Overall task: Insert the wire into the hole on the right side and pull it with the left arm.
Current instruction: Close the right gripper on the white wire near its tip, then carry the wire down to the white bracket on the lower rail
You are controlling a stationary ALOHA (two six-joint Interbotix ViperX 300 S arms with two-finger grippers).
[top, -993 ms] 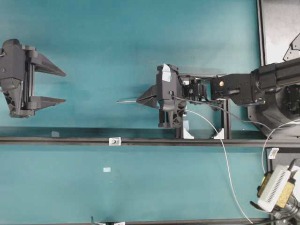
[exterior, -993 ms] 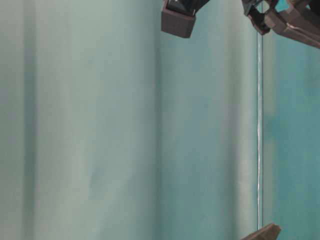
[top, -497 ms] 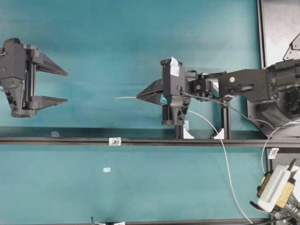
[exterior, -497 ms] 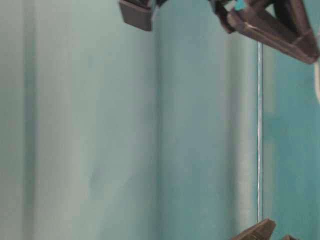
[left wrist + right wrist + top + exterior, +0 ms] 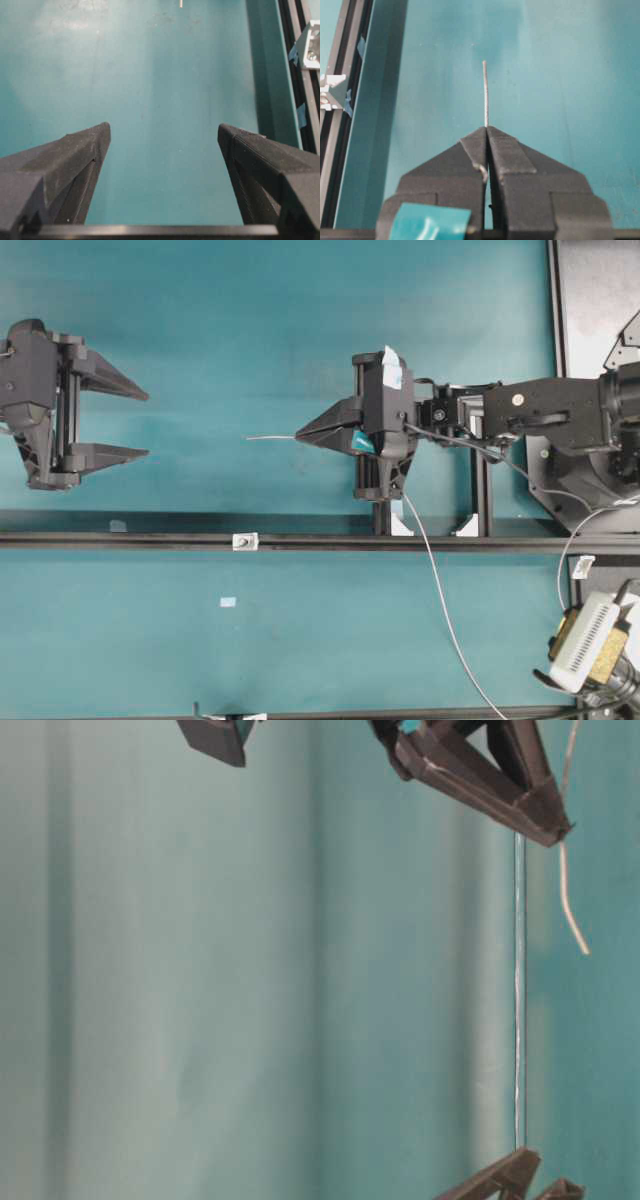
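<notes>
Right in front of the right wrist camera, the right gripper (image 5: 486, 131) is pinched tight on the wire (image 5: 485, 95) — a short bit of wire pokes straight out past its tips over the teal table (image 5: 560, 75). Off to one side, on the black rail (image 5: 320, 539), sits the hole (image 5: 244, 541), apart from the wire's tip. Far across the table, the left gripper (image 5: 146, 425) is wide open and holds nothing — its two fingers (image 5: 75, 150) stand well apart.

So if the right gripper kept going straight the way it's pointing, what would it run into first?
Probably the table top, since it slants down: ahead of the right gripper and the wire it pinches lies open mat, then the open left gripper far across. Heights are unclear.
</notes>
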